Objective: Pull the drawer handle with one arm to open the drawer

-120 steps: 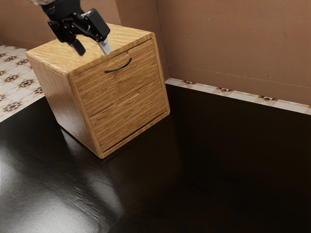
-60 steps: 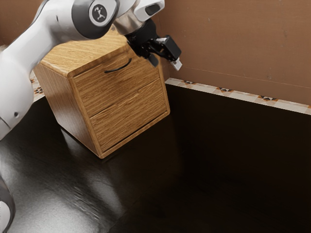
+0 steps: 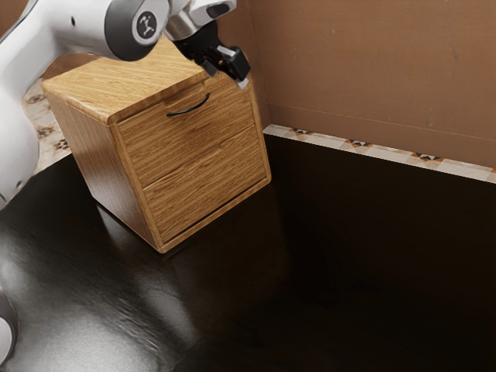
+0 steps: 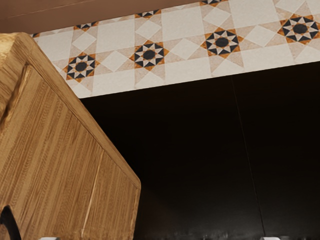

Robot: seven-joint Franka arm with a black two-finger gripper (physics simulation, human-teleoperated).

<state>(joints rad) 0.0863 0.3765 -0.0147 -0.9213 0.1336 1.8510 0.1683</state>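
Pulling back toward cabinet (image 3: 116, 84) since half-second ago — claw (image 3: 229, 71) spread, empty, near drawer handle (image 3: 188, 106) — drawer (image 3: 186, 128) shut.

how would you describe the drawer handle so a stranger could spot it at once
A wooden cabinet stands on the dark glossy table, its front split into two stacked drawers. The handle is the thin black curved bar near the top edge of the upper drawer; the lower drawer front shows no handle.
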